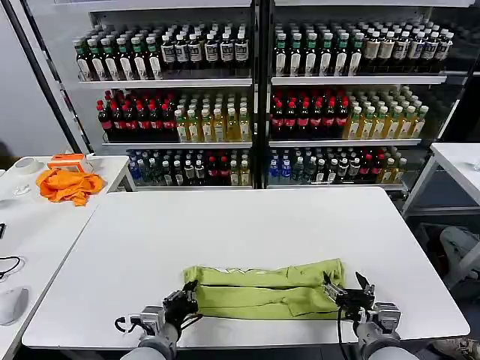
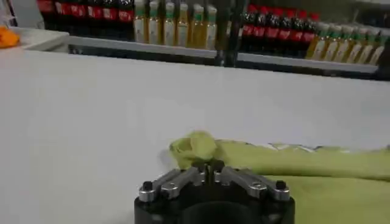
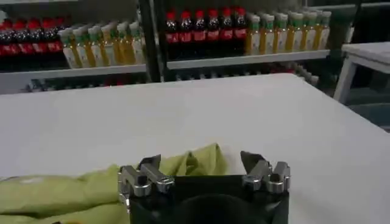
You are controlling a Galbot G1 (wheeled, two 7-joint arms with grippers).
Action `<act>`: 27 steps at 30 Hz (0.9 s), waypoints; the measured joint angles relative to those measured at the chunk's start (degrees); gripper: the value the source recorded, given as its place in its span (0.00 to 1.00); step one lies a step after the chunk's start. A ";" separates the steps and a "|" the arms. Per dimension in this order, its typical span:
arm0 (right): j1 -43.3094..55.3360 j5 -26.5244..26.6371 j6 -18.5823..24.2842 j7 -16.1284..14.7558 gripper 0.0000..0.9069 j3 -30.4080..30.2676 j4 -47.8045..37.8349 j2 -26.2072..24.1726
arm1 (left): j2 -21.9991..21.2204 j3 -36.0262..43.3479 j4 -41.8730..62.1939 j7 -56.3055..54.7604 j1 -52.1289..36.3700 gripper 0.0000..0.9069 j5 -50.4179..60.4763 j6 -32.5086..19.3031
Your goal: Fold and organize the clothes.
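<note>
Left gripper (image 1: 183,298) sits at the T-shirt's (image 1: 262,289) left end, fingers pinched together on a bunched fold of the hem — the left wrist view shows the fingers (image 2: 207,171) closed tight with lime fabric puckered up just beyond them. Right gripper (image 1: 348,291) is at the shirt's opposite end, jaws spread wide with nothing between them; in the right wrist view the fabric edge lies just ahead of the open fingers (image 3: 146,172), beside rather than inside. Handling call: thin, soft, light cloth, no stiffness, will sag and slide on the smooth table (image 1: 225,225) if pulled from one end only. Best hold is a pinch on the outer corners or doubled edges at both ends, lifted evenly — a single-layer grab will likely peel the fold apart. Look: yellow-green, a white-and-dark print showing along the far edge, already gathered into a long narrow band running left to right, wrinkled, layers not squared up. It lies near the table's front edge, closest to the robot, with the rest of the tabletop stretching behind it.
</note>
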 measured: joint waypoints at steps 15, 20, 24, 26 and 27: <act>0.37 -0.01 0.19 -0.18 1.00 0.63 0.22 0.08 | 8.28 -14.11 -1.43 2.46 -1.18 0.02 -14.16 1.39; 0.83 -0.21 0.24 -0.19 1.00 0.25 -0.16 0.08 | 10.54 -18.35 -2.35 2.97 -1.26 0.02 -19.96 2.33; 1.22 -0.44 0.24 -0.19 1.00 -0.16 -0.53 0.01 | 11.02 -19.25 -2.79 3.53 -1.12 0.17 -22.25 3.39; 1.37 -0.54 0.24 -0.21 1.00 -0.44 -0.73 -0.01 | 11.02 -19.22 -2.59 3.72 -1.24 1.00 -22.37 3.95; 1.45 -0.55 0.24 -0.21 1.00 -0.55 -0.84 -0.03 | 10.96 -19.12 -2.33 3.73 -1.38 1.00 -22.26 4.22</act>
